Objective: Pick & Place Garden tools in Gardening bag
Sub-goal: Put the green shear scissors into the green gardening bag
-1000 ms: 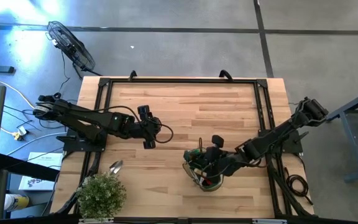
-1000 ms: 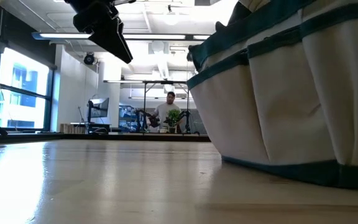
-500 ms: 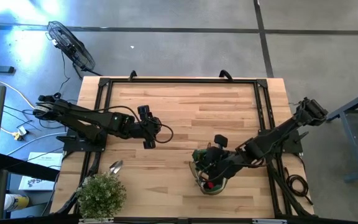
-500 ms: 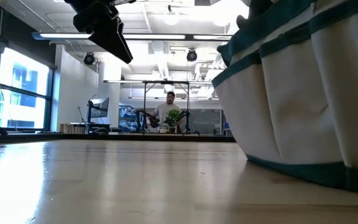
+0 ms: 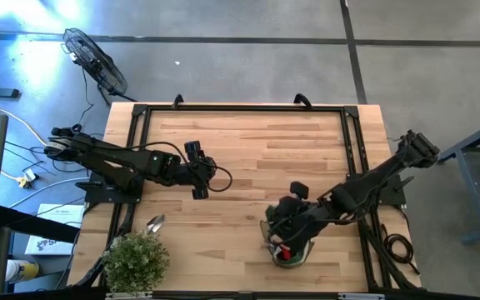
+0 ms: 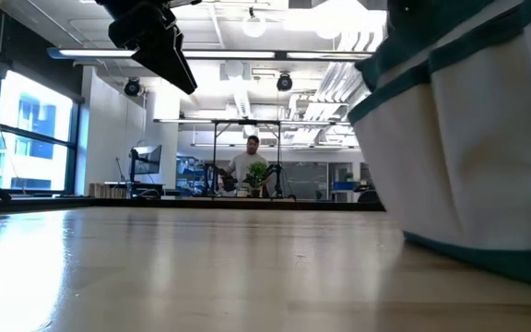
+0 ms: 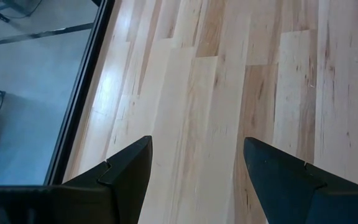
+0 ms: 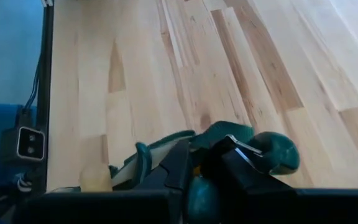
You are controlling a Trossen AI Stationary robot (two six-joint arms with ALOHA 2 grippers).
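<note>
the right hand is clamped on the rim of the gardening bag and drags it across the tabletop, while the left hand waits spread apart

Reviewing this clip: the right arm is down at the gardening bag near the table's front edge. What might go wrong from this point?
1. The gardening bag sits near the table's front edge with the right hand on it; a further drag that way may push it off.
2. The bag is soft and leans in the low view; a pull could tip it and spill the tools.
3. A silver scoop lies beside the potted plant, which may hinder reaching it.
</note>
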